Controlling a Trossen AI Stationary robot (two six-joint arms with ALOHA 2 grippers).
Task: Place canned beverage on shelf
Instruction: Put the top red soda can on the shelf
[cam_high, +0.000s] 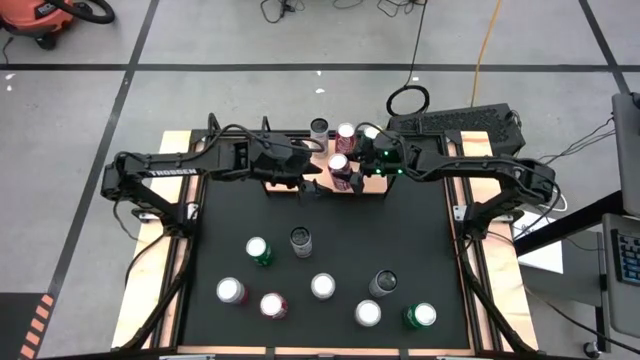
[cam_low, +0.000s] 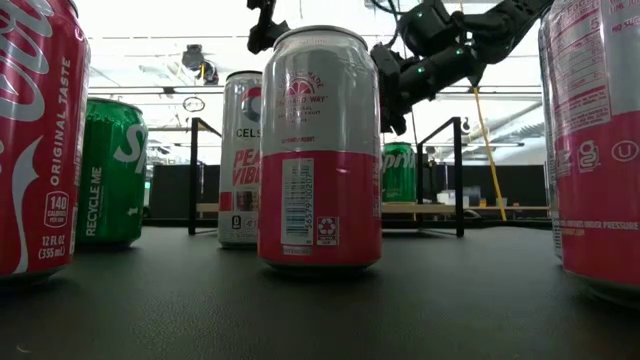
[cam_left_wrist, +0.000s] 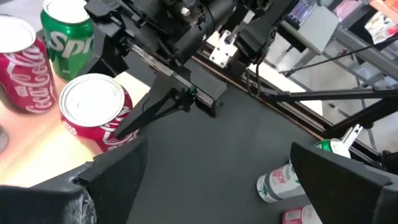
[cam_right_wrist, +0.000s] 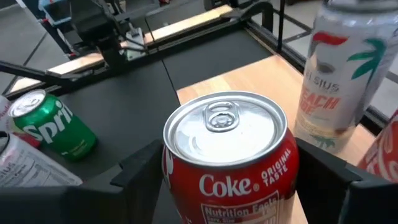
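The shelf (cam_high: 372, 182) is a light wooden board at the mat's far edge. On it stand a pale Celsius can (cam_right_wrist: 341, 74), a red can (cam_high: 346, 133) and a green Sprite can (cam_left_wrist: 65, 31). My right gripper (cam_high: 347, 178) is shut on an upright red Coke can (cam_right_wrist: 227, 155) over the shelf's near part. My left gripper (cam_high: 308, 188) hovers open just left of that can, over the black mat, with nothing between its fingers (cam_left_wrist: 112, 180). My right gripper pinches the Coke can's round side wall (cam_right_wrist: 171, 168) between its two fingers, one on each side, below the rim. The fingers come from the table's right, slanting slightly down. The can stays upright; I cannot tell whether its base rests on the shelf board (cam_left_wrist: 37, 146).
Several loose cans stand on the black mat (cam_high: 420, 230) in its near half, among them a green one (cam_high: 258, 250), a grey one (cam_high: 300, 241) and a red one (cam_high: 273, 305). Black upright brackets (cam_low: 460, 170) stand at the shelf's ends. The two arms meet closely at the shelf.
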